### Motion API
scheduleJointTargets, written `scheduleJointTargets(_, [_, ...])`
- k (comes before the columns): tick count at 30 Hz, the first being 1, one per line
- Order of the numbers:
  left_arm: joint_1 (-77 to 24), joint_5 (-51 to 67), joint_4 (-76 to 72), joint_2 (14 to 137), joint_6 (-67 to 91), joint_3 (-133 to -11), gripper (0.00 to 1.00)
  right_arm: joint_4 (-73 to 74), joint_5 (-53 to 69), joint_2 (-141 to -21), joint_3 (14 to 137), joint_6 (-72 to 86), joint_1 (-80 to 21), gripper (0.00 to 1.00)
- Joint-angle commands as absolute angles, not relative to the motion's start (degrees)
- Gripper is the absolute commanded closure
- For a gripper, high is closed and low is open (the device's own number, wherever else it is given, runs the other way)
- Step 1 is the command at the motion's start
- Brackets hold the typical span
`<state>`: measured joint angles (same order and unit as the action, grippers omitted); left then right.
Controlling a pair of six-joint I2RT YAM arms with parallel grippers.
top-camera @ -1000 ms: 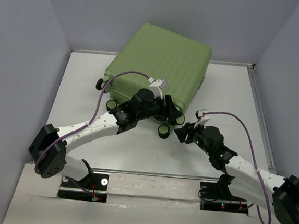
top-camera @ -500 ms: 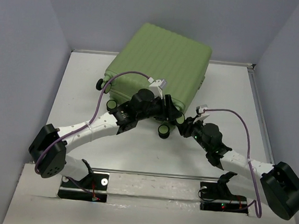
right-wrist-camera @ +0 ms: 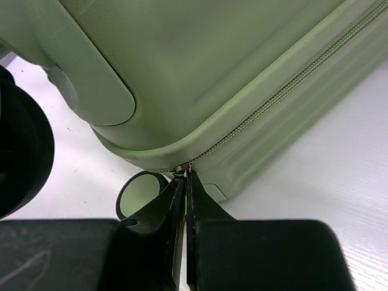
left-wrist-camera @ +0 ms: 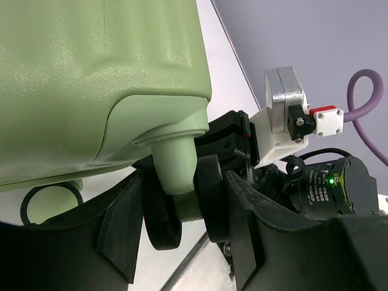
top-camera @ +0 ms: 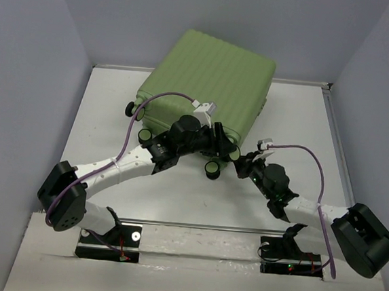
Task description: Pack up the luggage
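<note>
Table point(top-camera: 112, 118), right claw point(right-wrist-camera: 184, 179) now shut (luggage point(right-wrist-camera: 212, 66) zipper point(right-wrist-camera: 285, 91))

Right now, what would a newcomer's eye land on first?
The big light-green luggage, closed, fills the far middle of the table. At its near edge the left gripper grips a black wheel, while the right gripper is pinched shut at the end of the zipper.

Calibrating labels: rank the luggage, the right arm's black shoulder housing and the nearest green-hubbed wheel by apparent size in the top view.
1. luggage, clearly largest.
2. shoulder housing, possibly enlarged by its nearness to the camera.
3. wheel, smallest.
</note>
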<state>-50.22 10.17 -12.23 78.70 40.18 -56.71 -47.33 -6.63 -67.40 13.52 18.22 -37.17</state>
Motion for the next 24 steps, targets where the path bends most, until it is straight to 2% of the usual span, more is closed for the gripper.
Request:
scheduleJointTargets(1, [-52.21, 19.51, -29.09, 76.20, 41.66, -62.75, 0.94, -64.22, -5.37, -67.15, 11.79, 22.66, -37.70, 0.93])
scheduleJointTargets(4, [-52.12, 20.47, -29.97, 78.65, 42.36, -67.31, 0.94, -68.11, -8.24, -67.06, 9.58, 25.49, -42.95, 0.93])
scheduleJointTargets(5, [-52.21, 20.83, -30.32, 79.45, 43.06, -68.80, 0.94, -68.81, -10.87, -67.41, 10.02, 24.88, -49.42, 0.93])
scheduleJointTargets(7, [-52.21, 21.53, -30.76, 81.56, 43.68, -72.94, 0.94, -69.78, -17.64, -68.20, 12.03, 22.94, -55.87, 0.93])
scheduleJointTargets(8, [-52.12, 21.62, -30.85, 82.26, 44.20, -74.17, 0.94, -72.57, -19.58, -70.12, 12.65, 22.33, -61.03, 0.93])
scheduleJointTargets(11, [-52.38, 22.32, -31.55, 85.42, 46.13, -77.69, 0.94, -77.50, -25.29, -77.65, 16.67, 20.66, -66.42, 0.93])
scheduleJointTargets(16, [-56.85, 22.24, -32.34, 88.93, 47.63, -81.03, 0.94, -85.40, -34.69, -91.19, 25.13, 18.54, -68.38, 0.93])
scheduleJointTargets(21, [-61.52, 21.88, -32.34, 93.15, 49.04, -83.93, 0.94, -90.78, -44.89, -98.78, 33.02, 17.23, -68.91, 0.93])
scheduleJointTargets(24, [-63.54, 22.06, -32.34, 95.61, 50.09, -86.74, 0.94, -90.88, -46.32, -102.56, 38.91, 14.07, -70.05, 0.93])
